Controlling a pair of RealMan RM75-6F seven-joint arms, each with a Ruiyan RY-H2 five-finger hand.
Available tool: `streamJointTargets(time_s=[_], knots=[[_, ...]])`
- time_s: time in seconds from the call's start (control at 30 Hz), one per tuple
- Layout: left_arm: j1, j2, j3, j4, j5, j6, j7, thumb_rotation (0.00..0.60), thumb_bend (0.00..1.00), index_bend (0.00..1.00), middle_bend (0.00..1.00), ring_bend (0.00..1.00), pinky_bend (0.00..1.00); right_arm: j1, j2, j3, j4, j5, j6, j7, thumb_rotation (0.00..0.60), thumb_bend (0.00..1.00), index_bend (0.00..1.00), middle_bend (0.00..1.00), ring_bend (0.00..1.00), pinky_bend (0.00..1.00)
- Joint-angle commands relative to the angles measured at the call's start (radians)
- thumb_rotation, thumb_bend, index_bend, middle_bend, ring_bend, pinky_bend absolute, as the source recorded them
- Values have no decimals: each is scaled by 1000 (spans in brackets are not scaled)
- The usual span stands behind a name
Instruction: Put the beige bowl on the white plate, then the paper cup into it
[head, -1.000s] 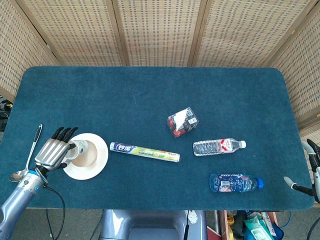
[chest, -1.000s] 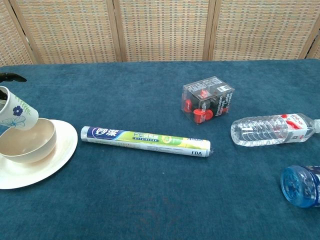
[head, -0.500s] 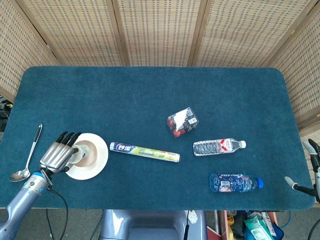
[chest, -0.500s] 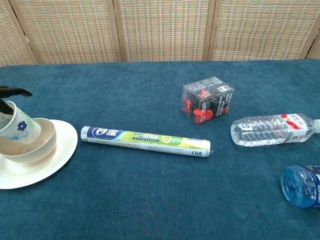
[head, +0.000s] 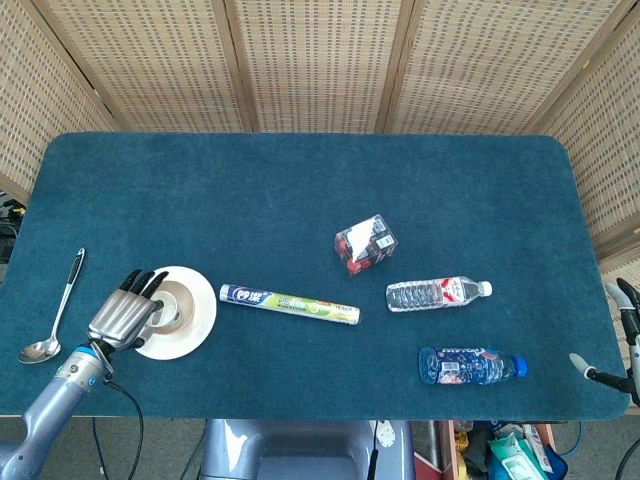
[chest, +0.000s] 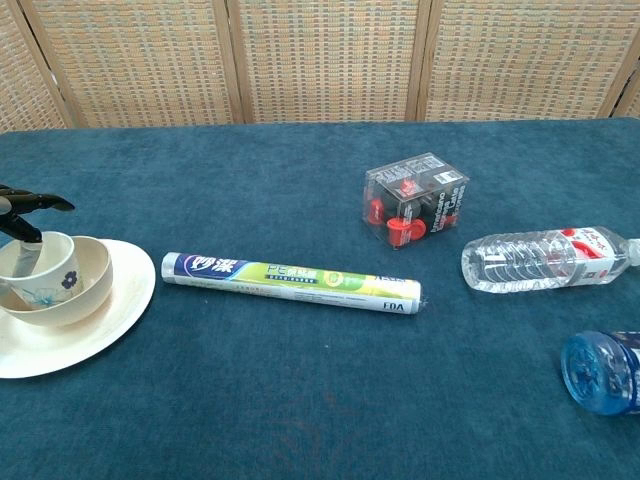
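Note:
The white plate (head: 200, 312) (chest: 105, 320) lies at the table's front left with the beige bowl (head: 178, 318) (chest: 85, 285) on it. The paper cup (head: 167, 305) (chest: 42, 268), white with a blue flower, stands in the bowl, leaning slightly. My left hand (head: 126, 312) reaches in from the left and grips the cup, its dark fingertips (chest: 28, 212) at the cup's rim. My right hand (head: 618, 335) shows only partly at the right edge, off the table, with its fingers apart and nothing in them.
A metal spoon (head: 55, 315) lies left of the plate. A cling-film roll (head: 289, 304) (chest: 290, 282) lies just right of the plate. Further right are a clear box (head: 366, 243) (chest: 416, 198), a clear water bottle (head: 437, 294) (chest: 545, 260) and a blue bottle (head: 470, 366) (chest: 600, 372).
My left hand has lowered the paper cup from above the bowl's left rim down into the bowl. The right hand has stayed put.

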Motion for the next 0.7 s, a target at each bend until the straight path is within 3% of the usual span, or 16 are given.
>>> streamJointTargets(time_s=[0.03,0.47,0.63,0.7], knots=[[-1,-3,0,1,-4,1,1,600,369,472,0,0,7,0,0,0,0,0,0,0,600,142,9,0,0,0],[18,50,-30,-47,54,64,-103,600,316,341,0,0,0,1,-2,-1,0,-3,1,-4,600,142,9,0,0,0],[40,101,-53,-102,112,122,-176,600,302,218,0,0,0,1,-2,-2,-1,-4,0,-7,600,142,9,0,0,0],[59,126,-58,-128,158,164,-218,600,288,120,0,0,0,1,-2,-2,-1,-5,1,-7,600,142,9,0,0,0]])
